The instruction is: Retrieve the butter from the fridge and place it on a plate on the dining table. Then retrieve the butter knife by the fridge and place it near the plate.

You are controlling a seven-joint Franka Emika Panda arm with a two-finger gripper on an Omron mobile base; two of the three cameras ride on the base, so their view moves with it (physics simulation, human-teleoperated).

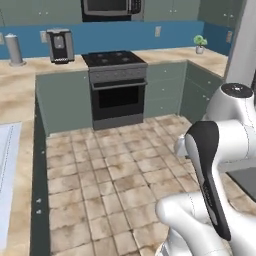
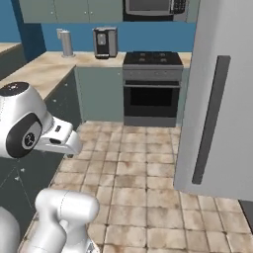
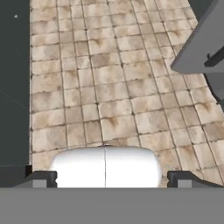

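The fridge (image 2: 217, 94) is a tall light-grey slab on the right of the right base view, its door open, with a long dark vertical handle (image 2: 211, 118). Its lower corner shows at the upper right of the hand view as fridge (image 3: 201, 46), and a sliver of it, fridge (image 1: 245, 40), stands at the right edge of the left base view. My gripper (image 3: 111, 178) points down at the tiled floor, left of the fridge and apart from it. Its fingertips (image 3: 41, 177) stand wide apart, open, with nothing between them. The butter, plate, dining table and butter knife are out of view.
A black stove (image 1: 116, 85) sits at the back wall under a microwave (image 1: 112, 6). A coffee machine (image 1: 60, 45) and a grey canister (image 1: 14, 49) stand on the marbled counter (image 1: 15, 100) that runs along the left. Tiled floor (image 1: 110, 170) lies between.
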